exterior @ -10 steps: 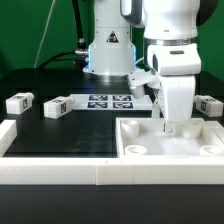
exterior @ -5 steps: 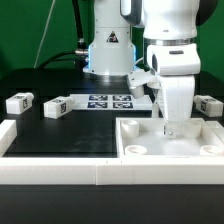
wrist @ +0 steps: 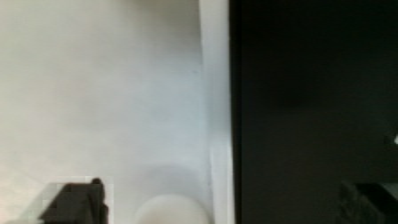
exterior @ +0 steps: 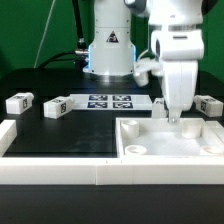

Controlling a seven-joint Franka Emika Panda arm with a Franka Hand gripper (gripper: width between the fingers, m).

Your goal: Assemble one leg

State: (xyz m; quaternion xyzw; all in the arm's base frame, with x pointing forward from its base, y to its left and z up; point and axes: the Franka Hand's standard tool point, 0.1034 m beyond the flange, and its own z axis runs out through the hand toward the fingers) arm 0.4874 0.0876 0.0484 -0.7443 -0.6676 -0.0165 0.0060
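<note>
surface: matte black tabletop [exterior: 70, 135] inside a low white wall [exterior: 50, 172].
far left: small stubby white plastic leg block [exterior: 18, 101] with a black-and-white tag, lying on the tabletop.
left: second leg block [exterior: 55, 106], near the first.
middle: thin flat white marker board [exterior: 110, 101].
right: large white square tray-like piece [exterior: 150, 135]; gripper [exterior: 175, 118] over its far edge, fingers [wrist: 71, 200] spread wide, released.
far right: third leg block [exterior: 208, 104].

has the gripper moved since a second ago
Yes. In the exterior view the gripper has shifted up and only slightly toward that view's right.
</note>
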